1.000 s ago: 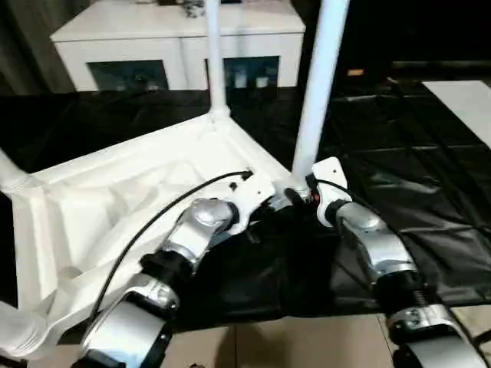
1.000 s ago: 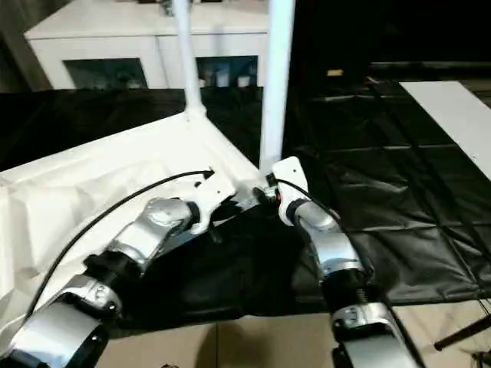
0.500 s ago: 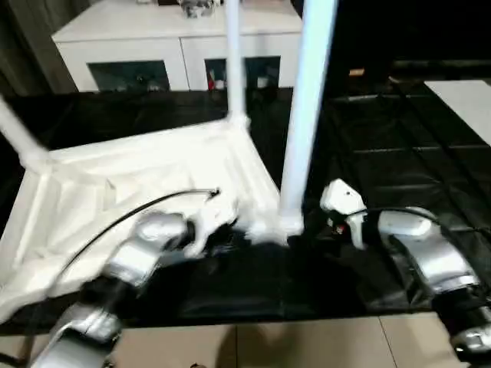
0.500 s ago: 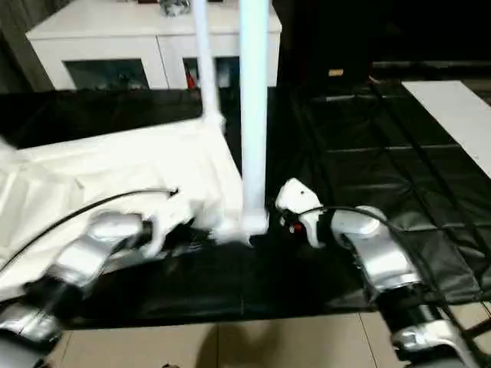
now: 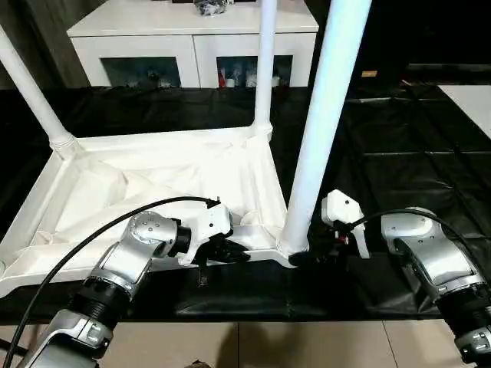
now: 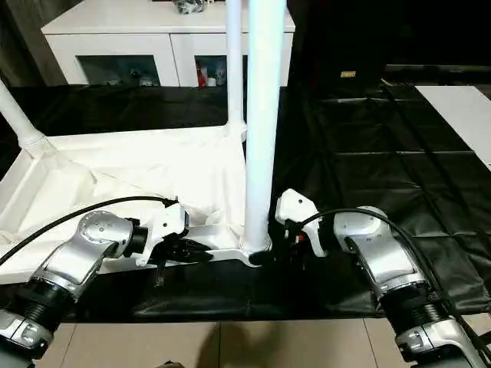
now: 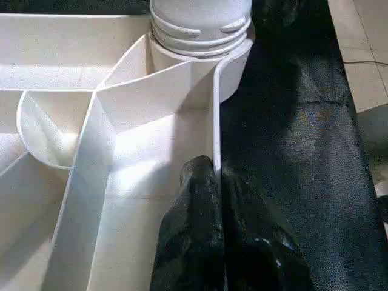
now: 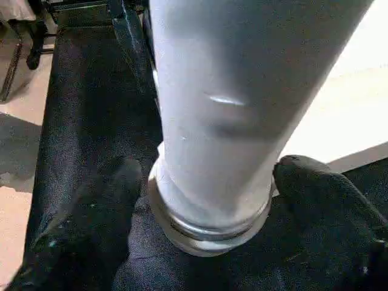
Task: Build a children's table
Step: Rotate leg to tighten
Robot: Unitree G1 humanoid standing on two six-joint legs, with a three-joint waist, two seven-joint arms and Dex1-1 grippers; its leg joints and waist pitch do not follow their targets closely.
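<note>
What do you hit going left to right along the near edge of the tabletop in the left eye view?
Left gripper clamped on the tabletop rim → near leg standing in its corner socket → right gripper, open beside the leg's base → black table cover.

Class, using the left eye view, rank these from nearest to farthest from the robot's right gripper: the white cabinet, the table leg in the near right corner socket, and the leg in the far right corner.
1. Near right leg: right beside the right gripper, its base between the fingers.
2. Far right leg: farther back, at the top's far corner.
3. White cabinet: farthest, behind the black-covered table.
</note>
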